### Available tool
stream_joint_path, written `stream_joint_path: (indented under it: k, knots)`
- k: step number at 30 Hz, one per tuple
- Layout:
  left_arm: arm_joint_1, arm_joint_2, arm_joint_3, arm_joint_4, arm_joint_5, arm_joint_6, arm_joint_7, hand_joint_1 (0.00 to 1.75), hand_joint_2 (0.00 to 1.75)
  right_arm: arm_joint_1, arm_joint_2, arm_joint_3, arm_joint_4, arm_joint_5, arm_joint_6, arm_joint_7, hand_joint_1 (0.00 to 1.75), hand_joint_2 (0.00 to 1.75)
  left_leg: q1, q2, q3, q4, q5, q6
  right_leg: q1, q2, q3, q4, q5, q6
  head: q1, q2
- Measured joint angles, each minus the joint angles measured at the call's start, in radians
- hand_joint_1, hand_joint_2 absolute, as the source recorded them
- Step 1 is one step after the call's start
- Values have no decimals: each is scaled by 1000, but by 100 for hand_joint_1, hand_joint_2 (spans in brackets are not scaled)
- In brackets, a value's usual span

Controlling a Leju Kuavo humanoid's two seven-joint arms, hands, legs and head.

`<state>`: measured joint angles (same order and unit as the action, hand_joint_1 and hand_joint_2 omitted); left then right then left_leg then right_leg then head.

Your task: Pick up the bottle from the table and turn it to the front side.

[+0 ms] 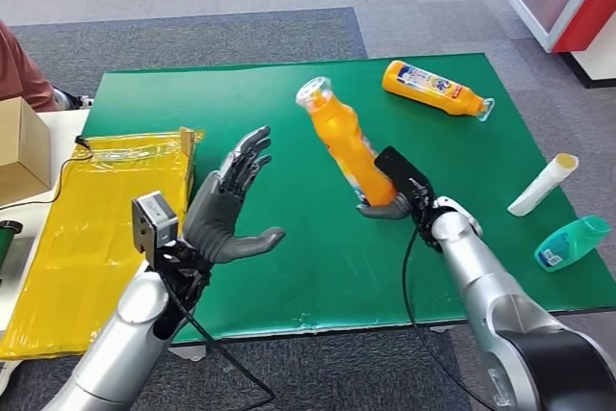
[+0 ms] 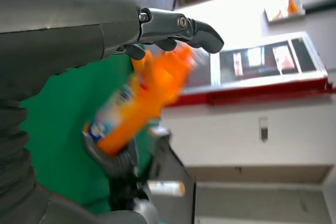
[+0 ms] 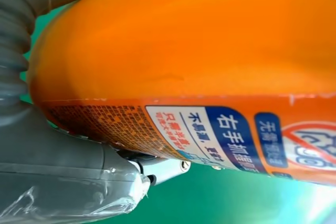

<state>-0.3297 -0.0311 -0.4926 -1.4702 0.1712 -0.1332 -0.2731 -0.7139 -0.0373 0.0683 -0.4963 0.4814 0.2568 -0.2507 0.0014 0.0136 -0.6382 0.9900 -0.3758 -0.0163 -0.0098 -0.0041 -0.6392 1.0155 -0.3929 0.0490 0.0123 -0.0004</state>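
I had the orange bottle (image 1: 347,141) up off the green bench (image 1: 305,247), gripped near its base in my right hand (image 1: 403,194) and tilted, clear cap pointing away and to the left. My left hand (image 1: 229,204) hovered just beside it, fingers spread wide, holding nothing. A second orange bottle (image 1: 434,89) lay on its side at the far edge, with a white tube (image 1: 543,184) and a teal bottle (image 1: 573,242) lying at the right.

Your head camera is looking down over the green table (image 1: 450,267); both wrist cameras are sharing the orange bottle (image 1: 347,144) close up
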Motion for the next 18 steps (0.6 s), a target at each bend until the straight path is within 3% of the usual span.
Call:
stream_joint_path:
  k: [7, 14, 18]
  knots:
    - [118, 18, 41, -116, -22, 65, -83, 0, 175, 202, -9, -29, -313, -366, 49, -50, 175, 175, 0, 0, -1, 0, -2, 1, 0, 0, -1, 0, -2, 1, 0, 0]
    - [156, 26, 59, -171, -22, 92, -97, 0, 175, 281, -14, -28, -474, -427, 32, -58, 175, 175, 0, 0, -1, 0, -2, 1, 0, 0, -1, 0, -2, 0, 0, 0]
    - [180, 34, 86, -201, 34, 86, -92, 0, 175, 341, -12, -23, -598, -462, -38, -101, 175, 175, 0, 0, -1, 0, -2, 1, 0, 0, 0, 0, -2, 0, 0, 0]
